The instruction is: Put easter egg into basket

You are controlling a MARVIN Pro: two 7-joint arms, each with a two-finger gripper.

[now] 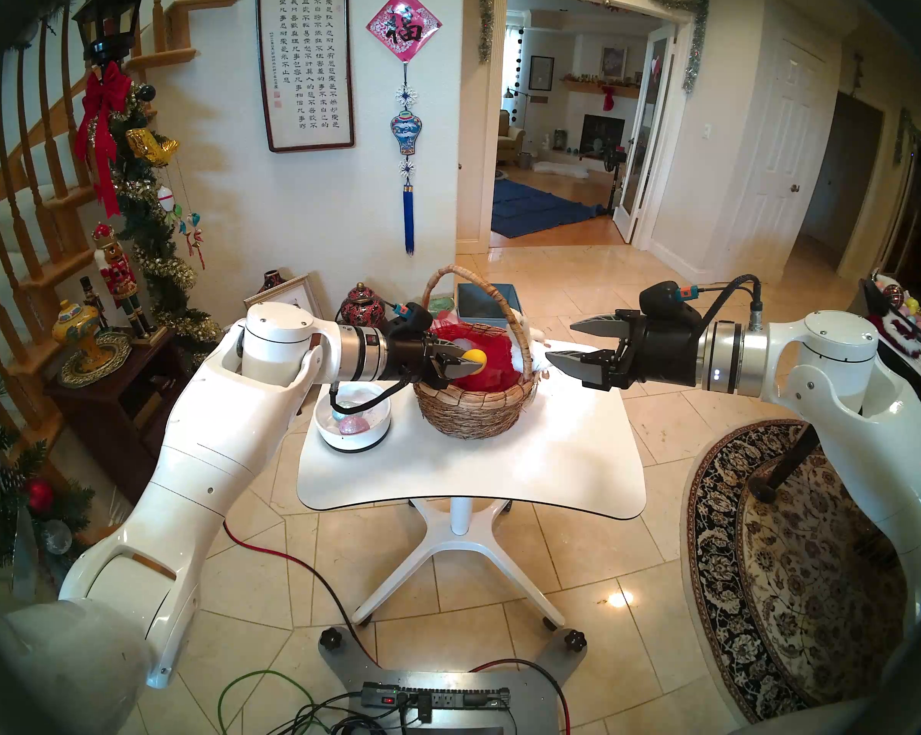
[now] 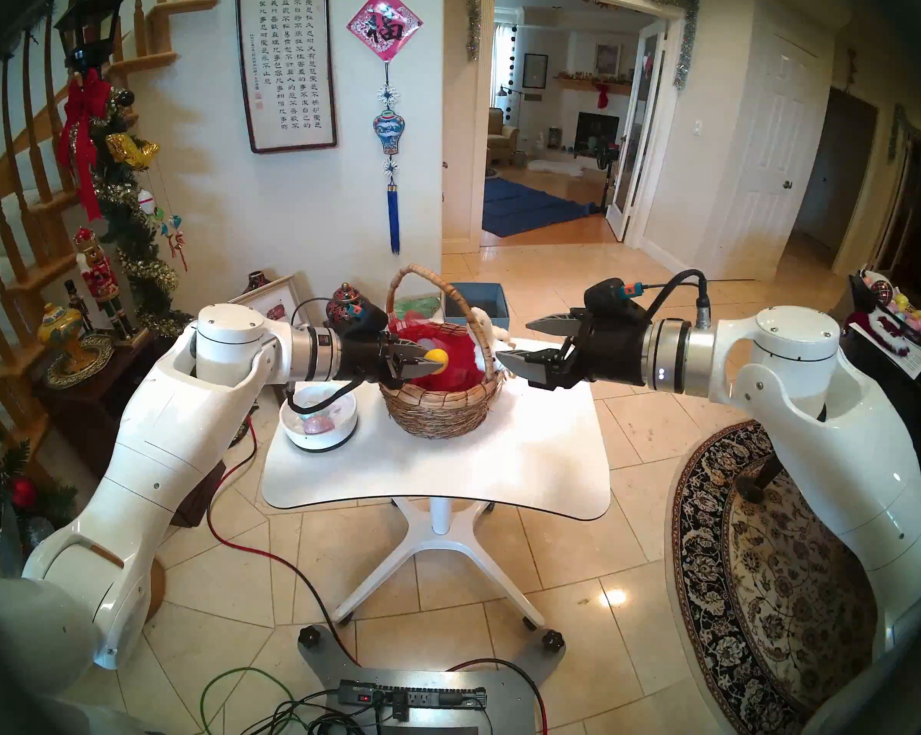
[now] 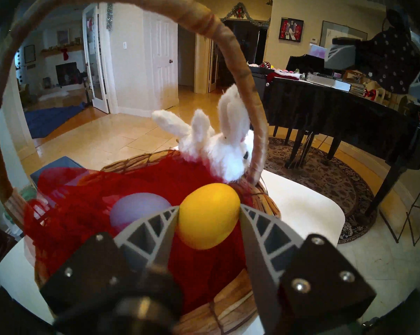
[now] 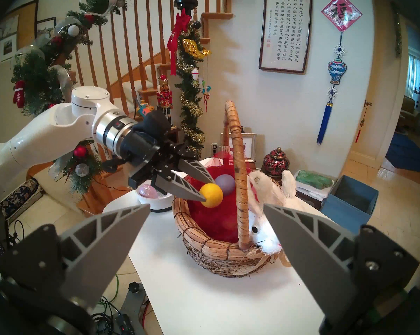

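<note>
Readable: the character 福 on a red diamond wall hanging; columns of Chinese calligraphy on a framed scroll, too small to make out.

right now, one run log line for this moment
left gripper: shut on yellow egg, over basket | right gripper: open, empty | purple egg: in basket

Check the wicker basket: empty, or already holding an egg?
Not empty. A lilac egg lies on the red lining inside the basket. The yellow egg is above it in the left gripper.
</note>
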